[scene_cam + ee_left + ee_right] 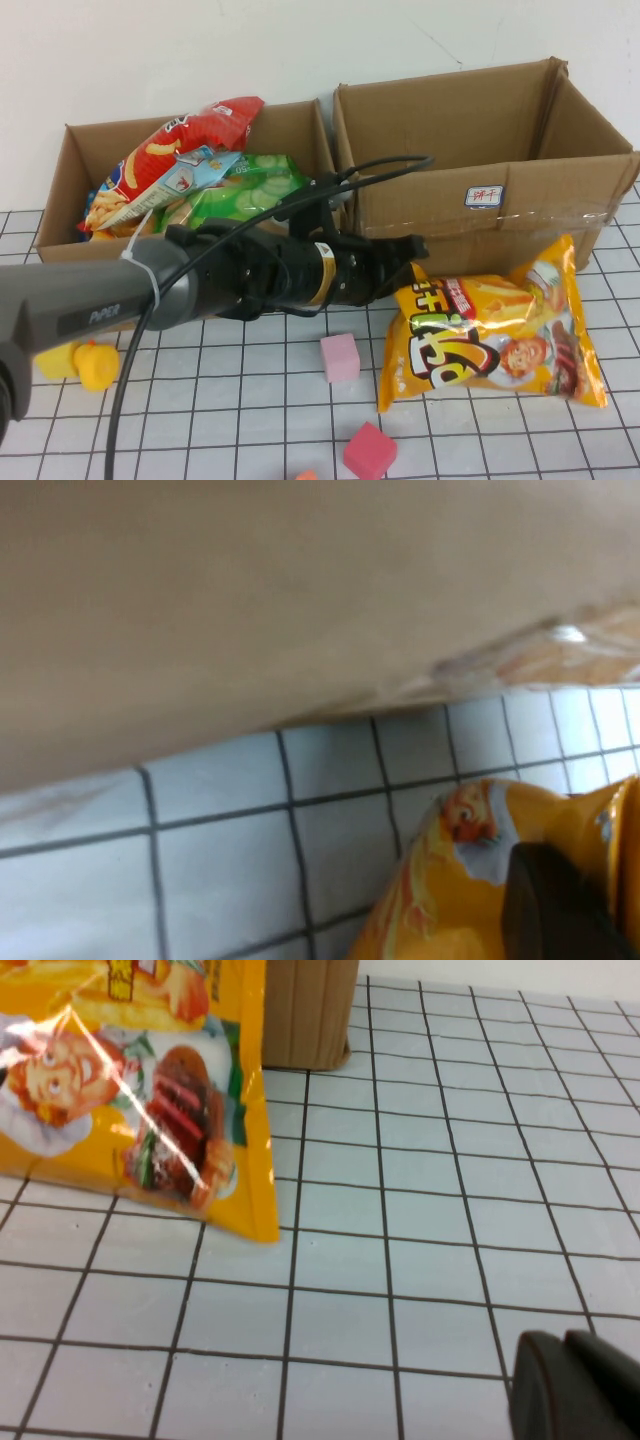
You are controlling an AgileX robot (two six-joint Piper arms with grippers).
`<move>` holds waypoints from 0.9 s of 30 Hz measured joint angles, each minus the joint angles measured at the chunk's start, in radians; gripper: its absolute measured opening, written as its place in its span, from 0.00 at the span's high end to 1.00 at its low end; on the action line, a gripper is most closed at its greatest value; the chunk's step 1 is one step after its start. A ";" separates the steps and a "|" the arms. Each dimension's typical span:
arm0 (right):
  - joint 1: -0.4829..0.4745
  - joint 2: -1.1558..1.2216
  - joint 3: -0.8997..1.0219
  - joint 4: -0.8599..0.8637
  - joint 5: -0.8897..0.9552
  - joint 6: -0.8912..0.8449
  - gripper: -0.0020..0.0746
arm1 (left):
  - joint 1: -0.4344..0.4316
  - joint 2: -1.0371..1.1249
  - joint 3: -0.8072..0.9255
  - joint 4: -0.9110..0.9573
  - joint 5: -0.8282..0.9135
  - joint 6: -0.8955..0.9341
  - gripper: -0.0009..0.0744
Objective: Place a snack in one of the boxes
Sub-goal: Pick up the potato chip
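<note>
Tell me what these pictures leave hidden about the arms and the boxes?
- Left end effector, shut on the yellow snack bag: high view, the arm covers the pinch.
- Right end effector: right wrist view, edge cuts its fingers; absent from high view.
- Right box: high view, front wall hides the floor.

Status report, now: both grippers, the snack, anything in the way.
Left gripper shut on the yellow snack bag, top corner, bag on the table. Right gripper shut, raised beside the bag. Empty box right behind; front wall to clear.
</note>
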 joint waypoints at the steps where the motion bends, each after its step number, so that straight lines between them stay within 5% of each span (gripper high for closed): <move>1: 0.000 0.000 0.000 0.000 0.000 0.000 0.98 | 0.000 -0.005 0.000 0.000 -0.009 0.002 0.97; 27: 0.000 0.000 0.000 0.000 0.000 0.000 0.98 | 0.002 -0.283 0.000 0.020 -0.138 0.021 0.99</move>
